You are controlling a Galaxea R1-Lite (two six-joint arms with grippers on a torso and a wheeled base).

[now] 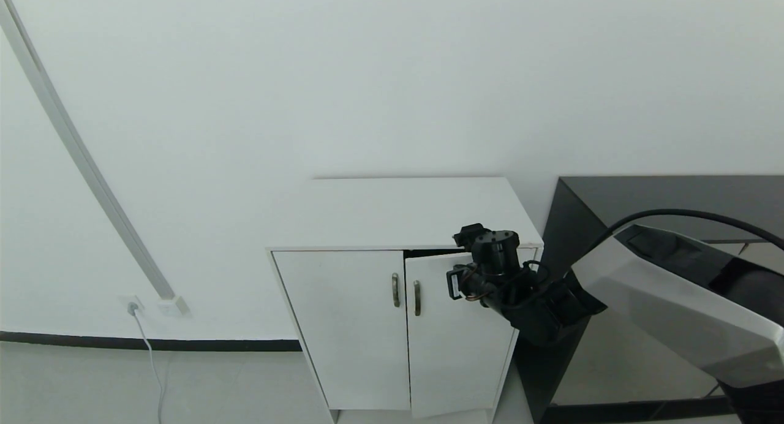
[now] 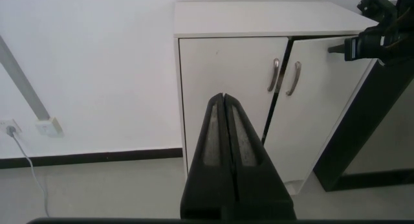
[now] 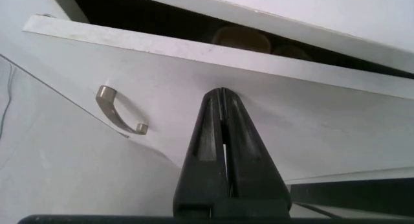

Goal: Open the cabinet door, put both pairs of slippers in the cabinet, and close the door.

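Note:
The white cabinet (image 1: 404,212) (image 2: 259,17) stands against the wall with two doors. Its left door (image 1: 343,326) is closed, while the right door (image 1: 456,344) (image 2: 317,114) hangs slightly ajar, a dark gap along its top edge. My right gripper (image 1: 454,284) (image 2: 336,49) (image 3: 222,94) is shut, its tips against the upper face of the right door (image 3: 304,127), to the side of the door's handle (image 3: 119,111). Through the gap a tan rounded shape (image 3: 239,37), like a slipper, lies inside. My left gripper (image 2: 223,98) is shut and holds nothing, well back from the cabinet front.
A black piece of furniture (image 1: 612,194) stands a narrow gap away from the cabinet's right side. A wall socket with a hanging cable (image 1: 131,306) and a slanted white conduit (image 1: 79,154) are on the wall to the left. Bare floor lies in front of the cabinet.

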